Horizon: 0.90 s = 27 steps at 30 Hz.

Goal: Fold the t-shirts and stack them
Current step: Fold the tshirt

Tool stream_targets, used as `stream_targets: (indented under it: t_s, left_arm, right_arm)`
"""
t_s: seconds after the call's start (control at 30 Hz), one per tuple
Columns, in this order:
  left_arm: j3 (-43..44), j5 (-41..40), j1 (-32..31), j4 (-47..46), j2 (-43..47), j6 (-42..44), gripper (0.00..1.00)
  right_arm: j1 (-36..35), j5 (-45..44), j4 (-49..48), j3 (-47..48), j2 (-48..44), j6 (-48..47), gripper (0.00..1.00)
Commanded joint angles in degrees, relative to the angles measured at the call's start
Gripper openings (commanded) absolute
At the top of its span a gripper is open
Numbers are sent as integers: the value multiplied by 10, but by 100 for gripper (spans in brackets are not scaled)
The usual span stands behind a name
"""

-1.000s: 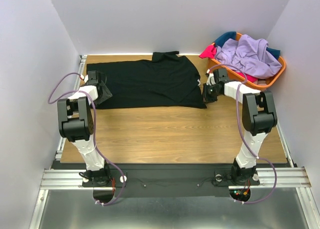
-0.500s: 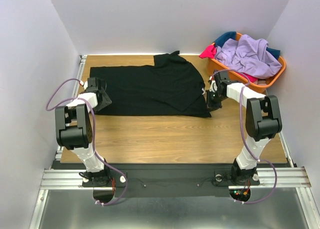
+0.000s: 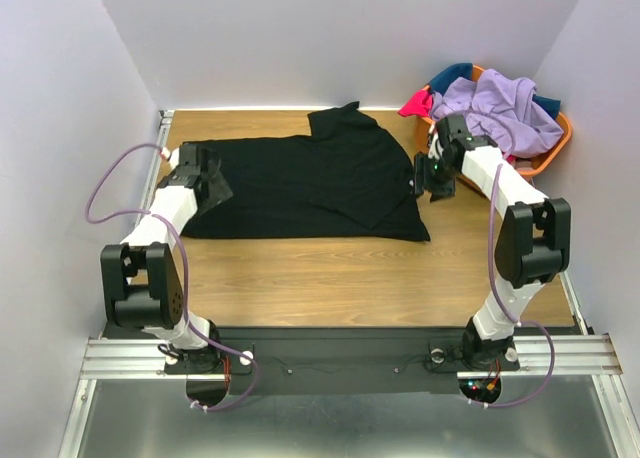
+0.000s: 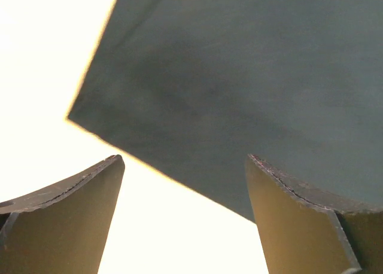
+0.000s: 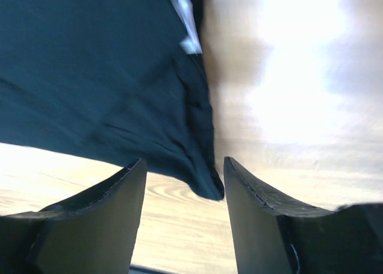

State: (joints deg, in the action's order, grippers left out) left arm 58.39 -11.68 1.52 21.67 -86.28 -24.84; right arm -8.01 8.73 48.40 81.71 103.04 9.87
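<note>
T-shirt (image 3: 300, 183), black, lying flat, right end folded over, white label (image 5: 185, 23)

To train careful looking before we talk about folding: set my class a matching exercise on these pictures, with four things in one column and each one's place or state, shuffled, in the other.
Things
1. black t-shirt
2. lavender t-shirt
3. orange basket
4. left hand

Places or states
A. open, over a corner of black cloth
B. piled inside the basket
C. at the far right corner of the table
D. spread out on the table

Pairs: 1-D, 2-B, 3-C, 4-A
</note>
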Motion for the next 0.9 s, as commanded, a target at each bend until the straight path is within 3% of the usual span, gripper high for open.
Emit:
stream_targets:
  t_s: [0.0, 0.13, 0.47, 0.87]
  left_arm:
    - [66, 1, -63, 10, 11, -28, 94]
    - [106, 14, -130, 0, -25, -51, 94]
    - [124, 43, -238, -29, -71, -107, 94]
    - [109, 43, -254, -30, -64, -115, 94]
  right_arm:
    - [-13, 7, -3, 65, -33, -7, 60]
    - [-46, 58, -35, 71, -4, 12, 59]
    - [-163, 45, -81, 44, 62, 38, 58]
    - [-190, -2, -80, -16, 60, 38, 57]
